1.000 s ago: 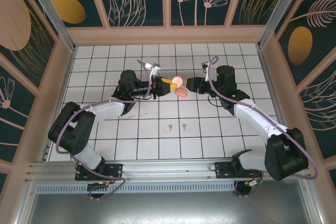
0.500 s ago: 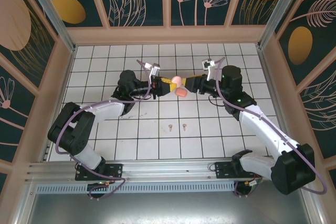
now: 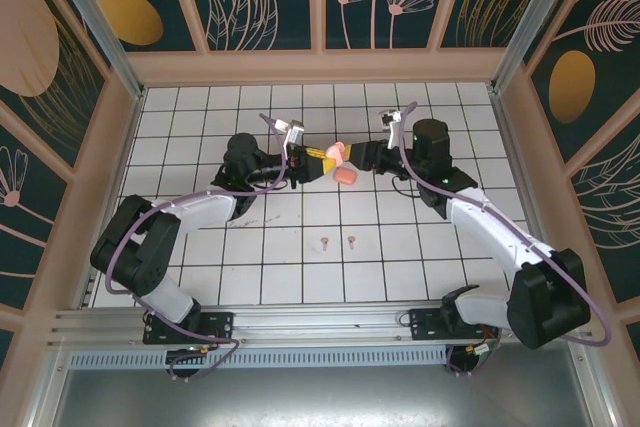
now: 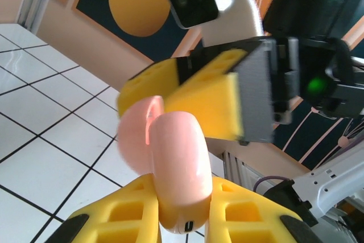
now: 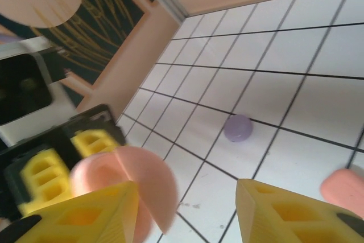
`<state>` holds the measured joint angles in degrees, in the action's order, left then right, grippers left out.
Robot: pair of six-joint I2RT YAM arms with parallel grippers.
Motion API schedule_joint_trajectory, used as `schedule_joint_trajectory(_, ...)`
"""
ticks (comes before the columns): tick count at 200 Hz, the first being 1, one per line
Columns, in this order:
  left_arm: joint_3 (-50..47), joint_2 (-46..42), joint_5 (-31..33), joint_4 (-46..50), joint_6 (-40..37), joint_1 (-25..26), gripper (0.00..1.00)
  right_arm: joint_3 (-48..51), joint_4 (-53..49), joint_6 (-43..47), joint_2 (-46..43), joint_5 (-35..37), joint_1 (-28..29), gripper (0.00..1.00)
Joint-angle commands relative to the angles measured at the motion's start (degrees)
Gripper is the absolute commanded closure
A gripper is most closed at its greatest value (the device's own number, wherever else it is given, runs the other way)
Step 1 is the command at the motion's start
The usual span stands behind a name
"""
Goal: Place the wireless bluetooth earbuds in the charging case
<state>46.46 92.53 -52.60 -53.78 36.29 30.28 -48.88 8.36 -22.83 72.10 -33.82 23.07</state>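
My left gripper (image 3: 320, 158) is shut on a pale pink charging case (image 3: 336, 153) and holds it above the tiles. In the left wrist view the case (image 4: 177, 169) stands between my yellow fingers (image 4: 122, 214) with its lid (image 4: 136, 138) swung open behind. My right gripper (image 3: 358, 159) faces it from the right, open. In the right wrist view the case (image 5: 142, 189) sits against the left finger (image 5: 91, 217), and bare floor shows across the gap to the other finger. Two tiny earbuds (image 3: 325, 242) (image 3: 352, 240) lie on the tiles near the arms.
A coral-pink case (image 3: 346, 177) lies on the tiles just below the held one, and shows at the edge of the right wrist view (image 5: 341, 189). A lilac case (image 5: 238, 127) rests on the floor farther off. Pink walls (image 3: 320, 67) enclose the tiled table.
The right arm's wrist swung out to the right and came back, its jaws narrowing a little beside the case. The left arm and the held case have stayed put.
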Motion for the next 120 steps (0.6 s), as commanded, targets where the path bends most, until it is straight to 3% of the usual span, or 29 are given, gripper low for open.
schedule_joint_trajectory(1, 0.5, -2.2, -1.7, -3.4, 1.1, 0.0, 1.00, 1.1, 2.6, 0.0, 2.7, 0.5, -0.8, 0.52)
schedule_joint_trajectory(49, -0.2, -2.3, -1.4, -4.2, 1.1, 0.0, 1.00, 3.2, 2.0, 0.1, -0.8, -0.5, -2.1, 0.52)
schedule_joint_trajectory(85, 0.3, -1.6, -2.6, -4.9, 1.8, 0.0, 1.00, 4.1, 2.0, 1.2, -5.9, -6.4, -2.6, 0.53)
schedule_joint_trajectory(120, 0.5, -1.7, -2.8, -4.2, 1.5, 0.0, 1.00, 3.1, 3.9, 0.3, -5.6, -9.5, -2.0, 0.55)
